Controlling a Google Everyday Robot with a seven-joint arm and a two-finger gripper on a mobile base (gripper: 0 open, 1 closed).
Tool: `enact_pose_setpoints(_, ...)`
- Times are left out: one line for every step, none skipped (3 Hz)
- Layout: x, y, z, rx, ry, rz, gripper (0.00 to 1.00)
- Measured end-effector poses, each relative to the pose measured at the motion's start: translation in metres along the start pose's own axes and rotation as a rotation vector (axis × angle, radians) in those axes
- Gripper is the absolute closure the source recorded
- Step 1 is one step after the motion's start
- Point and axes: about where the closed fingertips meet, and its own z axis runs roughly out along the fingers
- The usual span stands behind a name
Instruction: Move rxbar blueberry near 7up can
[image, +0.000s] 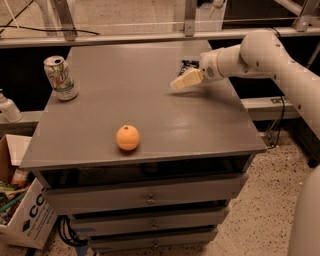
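Pincer (186, 80) hovers low at far right of the tabletop (150, 110), just before the bar (188, 63) (mostly hidden behind it); open or closed, I cannot tell. The can (60, 77) stands well apart, far left.

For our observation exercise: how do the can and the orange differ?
The can is silver with green markings; the orange is plain orange. The can stands upright at the back left; the orange sits, rounder and shorter, near the front. Both rest on the table, away from the hand, which is at the back right by the bar.
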Motion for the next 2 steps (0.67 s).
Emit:
enact_pose_setpoints(0.008, -0.013, 0.010, 0.001, 0.002, 0.008, 0.00)
enact_pose_setpoints(0.018, -0.020, 0.014, 0.006, 0.011, 0.020, 0.00)
